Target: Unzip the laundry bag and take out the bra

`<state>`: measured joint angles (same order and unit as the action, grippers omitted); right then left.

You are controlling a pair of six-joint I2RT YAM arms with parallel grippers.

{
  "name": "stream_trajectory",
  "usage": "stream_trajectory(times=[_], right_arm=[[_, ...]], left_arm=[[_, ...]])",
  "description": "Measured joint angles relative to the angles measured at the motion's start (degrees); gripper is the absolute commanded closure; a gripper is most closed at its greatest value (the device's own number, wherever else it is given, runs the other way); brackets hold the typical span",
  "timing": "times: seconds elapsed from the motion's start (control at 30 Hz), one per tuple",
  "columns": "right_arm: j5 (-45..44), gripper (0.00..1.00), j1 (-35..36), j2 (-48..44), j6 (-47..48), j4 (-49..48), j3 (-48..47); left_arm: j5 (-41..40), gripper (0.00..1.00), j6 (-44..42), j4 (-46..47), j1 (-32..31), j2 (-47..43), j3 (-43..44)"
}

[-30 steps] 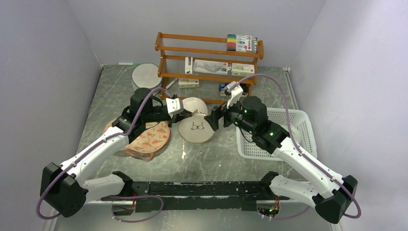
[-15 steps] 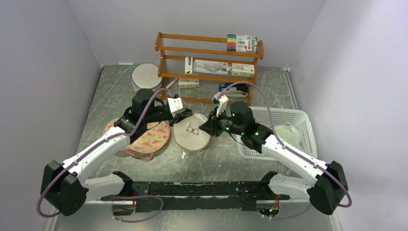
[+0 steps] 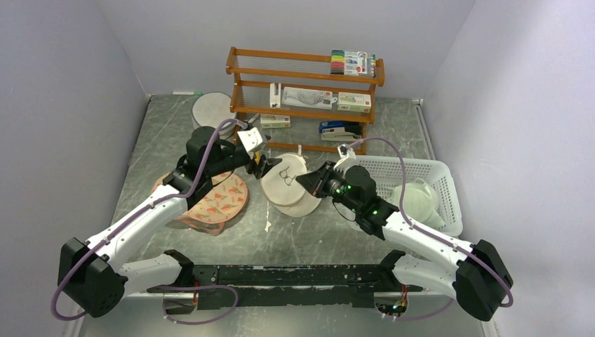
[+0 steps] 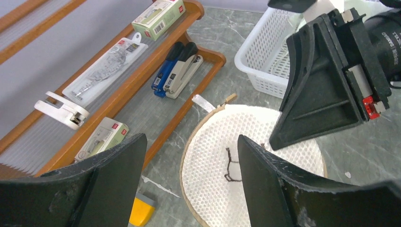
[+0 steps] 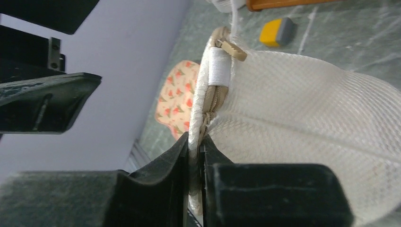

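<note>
The laundry bag [image 3: 288, 186] is a round cream mesh pouch at mid-table, its flat disc with the dark glasses mark turned up and to the left. My right gripper [image 3: 307, 181] is shut on the bag's right rim; the right wrist view shows the jaws [image 5: 197, 158] pinching the corded edge beside the tan zip [image 5: 230, 46], with the mesh dome [image 5: 293, 94] to the right. My left gripper [image 3: 264, 166] stands open just left of the bag, with the disc [image 4: 213, 175], bare table and the yellow block behind the gap between its fingers [image 4: 191, 182]. The bra is hidden.
A peach carrot-print two-lobed piece [image 3: 217, 200] lies under the left arm. A wooden rack [image 3: 305, 84] with boxes and staplers stands behind. A white basket [image 3: 438, 172] at the right holds a white item [image 3: 415, 200]. A small yellow block [image 4: 142, 211] lies near the rack.
The left gripper opened, let go of the bag's back edge and drew back. The right gripper came in, shut on the bag's right rim and tipped the bag up.
</note>
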<state>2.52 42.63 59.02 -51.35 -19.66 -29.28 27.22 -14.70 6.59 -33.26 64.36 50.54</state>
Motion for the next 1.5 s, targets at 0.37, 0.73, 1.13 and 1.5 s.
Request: stream_trajectory(times=[0.37,0.73,1.13,1.5], right_arm=[[4.85,0.42,2.01,1.97,-1.68,-8.37,2.45],[-1.42,0.29,2.08,-10.69,8.70,7.26,1.55],[-15.78,0.16,2.08,-24.83,20.00,25.00,-9.77],[-26.51,0.11,2.08,-35.56,28.44,33.22,-15.58]], left_arm=[[-0.46,0.24,2.34,-0.02,0.00,0.20,1.09],[-0.81,0.28,7.74,0.04,-0.50,0.81,3.41],[-6.03,0.24,21.77,-2.01,-4.04,6.64,7.30],[-16.41,0.28,39.06,-14.14,-13.16,19.78,17.84]])
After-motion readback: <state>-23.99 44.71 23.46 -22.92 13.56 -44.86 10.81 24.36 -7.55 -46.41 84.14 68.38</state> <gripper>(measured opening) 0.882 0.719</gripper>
